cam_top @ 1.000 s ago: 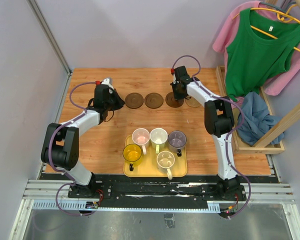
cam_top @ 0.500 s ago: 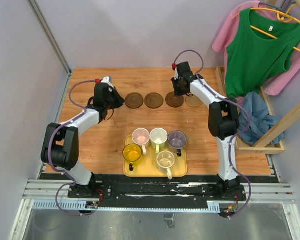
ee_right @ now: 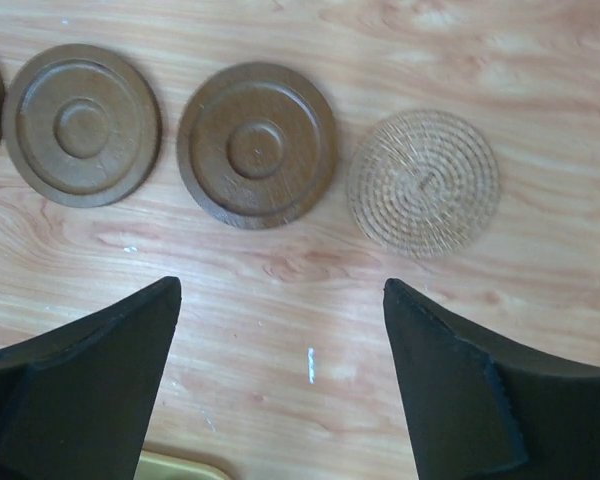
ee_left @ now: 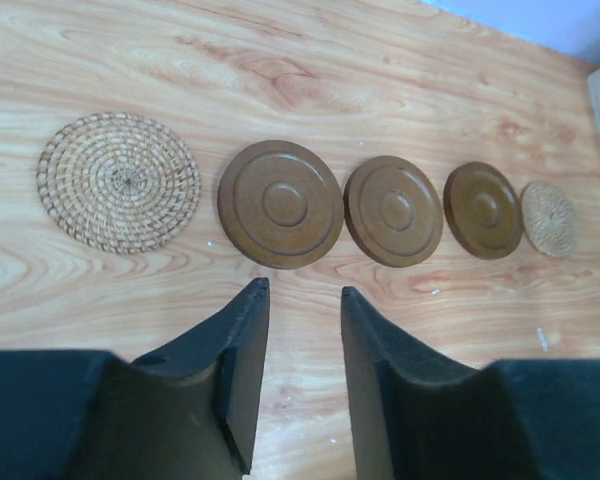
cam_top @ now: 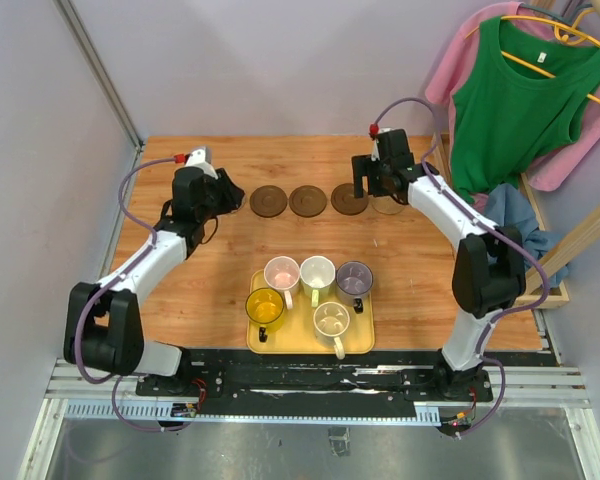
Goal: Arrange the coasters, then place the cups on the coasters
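Behind both claws, back toward the arm bases, a yellow tray [cam_top: 298, 332] carries five cups, one of each colour. The yellow cup [cam_top: 265, 308] and cream cup [cam_top: 331, 320] stand in the row farther from the claws. The pink cup [cam_top: 281, 272], green-white cup [cam_top: 317, 271] and grey-purple cup [cam_top: 354, 277] stand in the row closer to them. All five are upright on the tray, none on a coaster.

The left claw [ee_left: 302, 290] hangs over the wooden table [ee_left: 380, 60], its two fingers parted by a narrow gap with nothing between them. The right claw [ee_right: 280, 290] has its fingers spread wide, also empty.

Just ahead of the fingertips lie five coasters, flat in one line and apart from each other: three dark brown, two woven tan. From the left claw, the left woven coaster [ee_left: 118, 182] lies ahead and to its left, and the first brown coaster [ee_left: 280, 204] is almost straight ahead. The second brown coaster [ee_left: 393, 211] is ahead to its right, with the third brown coaster [ee_left: 483, 210] farther right. The right woven coaster [ee_left: 549, 218] is at the far end. From the right claw, the third brown coaster sits ahead between its fingers, and the right woven coaster lies ahead of its right finger
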You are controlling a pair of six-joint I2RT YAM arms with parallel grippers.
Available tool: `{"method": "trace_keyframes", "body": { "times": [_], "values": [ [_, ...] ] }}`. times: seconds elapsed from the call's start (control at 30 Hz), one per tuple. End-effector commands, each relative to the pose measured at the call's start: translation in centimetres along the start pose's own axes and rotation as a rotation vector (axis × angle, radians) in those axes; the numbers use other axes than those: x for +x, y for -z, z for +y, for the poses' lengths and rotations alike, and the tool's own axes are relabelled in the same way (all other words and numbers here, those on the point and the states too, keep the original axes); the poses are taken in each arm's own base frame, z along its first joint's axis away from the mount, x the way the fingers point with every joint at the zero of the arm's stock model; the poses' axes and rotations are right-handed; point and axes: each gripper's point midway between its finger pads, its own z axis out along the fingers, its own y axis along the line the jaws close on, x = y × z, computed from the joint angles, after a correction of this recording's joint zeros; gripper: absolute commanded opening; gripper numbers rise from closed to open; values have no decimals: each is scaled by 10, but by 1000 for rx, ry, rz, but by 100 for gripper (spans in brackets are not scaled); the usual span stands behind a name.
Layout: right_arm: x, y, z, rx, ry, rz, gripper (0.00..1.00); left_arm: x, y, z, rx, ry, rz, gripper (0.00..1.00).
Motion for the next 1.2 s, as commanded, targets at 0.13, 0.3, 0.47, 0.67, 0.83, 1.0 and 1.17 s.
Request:
{"method": "trace_keyframes", "body": {
  "times": [0.13, 0.3, 0.47, 0.67, 0.83, 1.0, 1.17],
  "values": [
    [16, 35, -35, 109, -108, -48, 98, -12, 29, 7, -30, -10, -78, 78],
    [37, 53, -36, 106, -143, -49, 98, -7, 42, 8, -29, 0, -88, 92],
    [44, 80, -35, 82, -152, -92, 98, -6, 53, 4, 1, 7, -106, 93],
    [55, 118, -35, 59, -142, -152, 98, -7, 66, -2, 28, 34, -116, 93],
    [87, 135, -32, 32, -153, -126, 99, -2, 80, -5, 59, 57, -138, 93],
    [117, 152, -20, -2, -142, -110, 99, 7, 93, -5, 79, 68, -142, 98],
    [154, 164, 7, -48, -107, -46, 100, 21, 103, -9, 123, 52, -119, 100]
  ]
}}
